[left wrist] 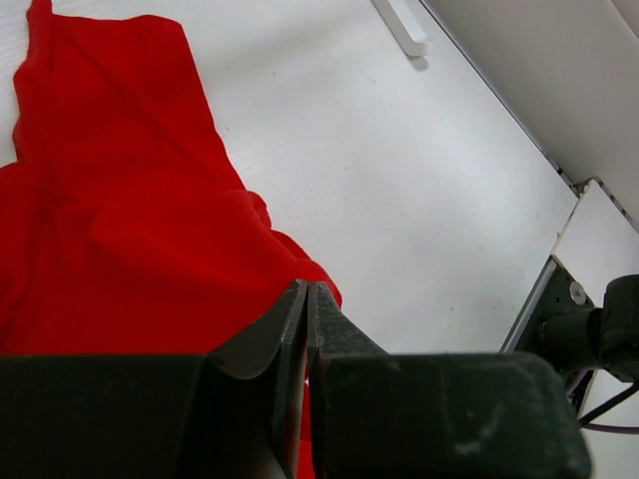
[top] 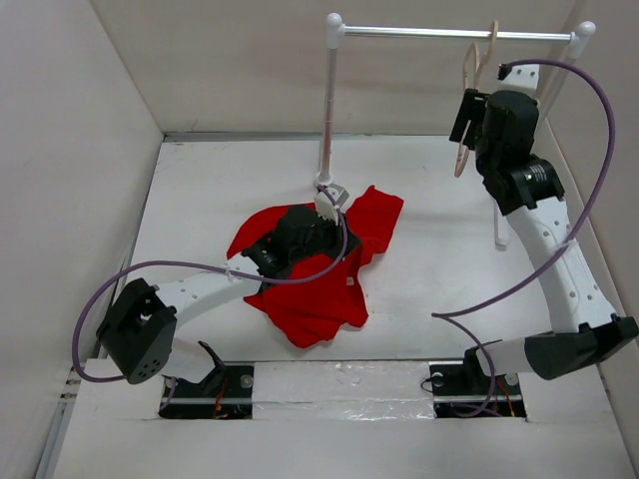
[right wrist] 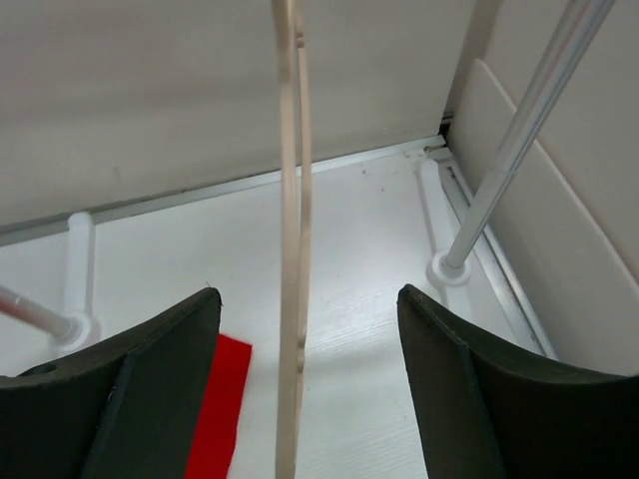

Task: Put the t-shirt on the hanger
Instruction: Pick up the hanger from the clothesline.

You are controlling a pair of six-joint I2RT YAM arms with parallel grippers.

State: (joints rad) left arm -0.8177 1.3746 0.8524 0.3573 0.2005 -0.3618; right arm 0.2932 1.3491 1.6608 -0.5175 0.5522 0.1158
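The red t-shirt lies crumpled on the table's middle. My left gripper is raised over it. In the left wrist view its jaws are pressed together with red cloth showing in the thin gap between them. The cream hanger hangs from the rack's rail at the back right. My right gripper is open, with one finger on each side of the hanger and neither touching it. A strip of the t-shirt shows in the right wrist view.
The white rack has a metal rail across the back. Its left post and foot stand right behind the t-shirt. Its right post stands by the right wall. Side walls close in the table.
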